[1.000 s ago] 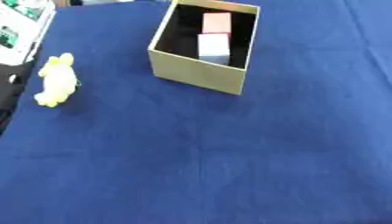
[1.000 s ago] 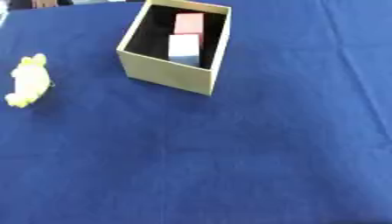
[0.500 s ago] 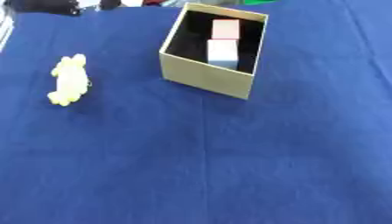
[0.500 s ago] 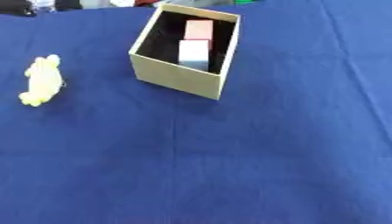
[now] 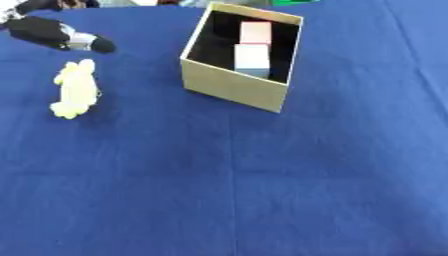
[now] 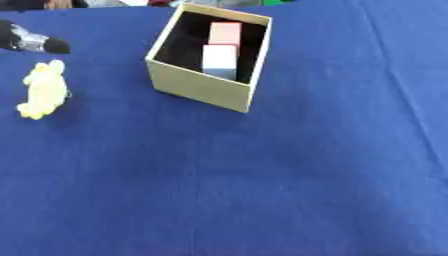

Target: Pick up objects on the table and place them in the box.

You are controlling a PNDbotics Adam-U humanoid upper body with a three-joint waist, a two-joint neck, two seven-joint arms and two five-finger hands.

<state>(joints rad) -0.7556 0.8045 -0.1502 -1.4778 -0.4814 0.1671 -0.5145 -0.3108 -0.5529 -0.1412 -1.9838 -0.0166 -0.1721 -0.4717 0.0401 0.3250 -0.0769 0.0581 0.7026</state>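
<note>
Risk of a poor grab on the yellow toy (image 5: 74, 89): soft and lumpy by the look of it, likely to squash, slip out of curling fingers, or get shoved along the blue cloth (image 5: 262, 190). Could also snag on the box (image 5: 234, 90) rim at the drop. Left hand (image 5: 54, 36) just above the toy, apart from it, holding nothing; cannot tell whether fingers are straight or curled. Toy lying lengthwise, pale yellow, well left of the box. Pink block (image 5: 255, 32) and pale block (image 5: 252, 57) already inside.
</note>
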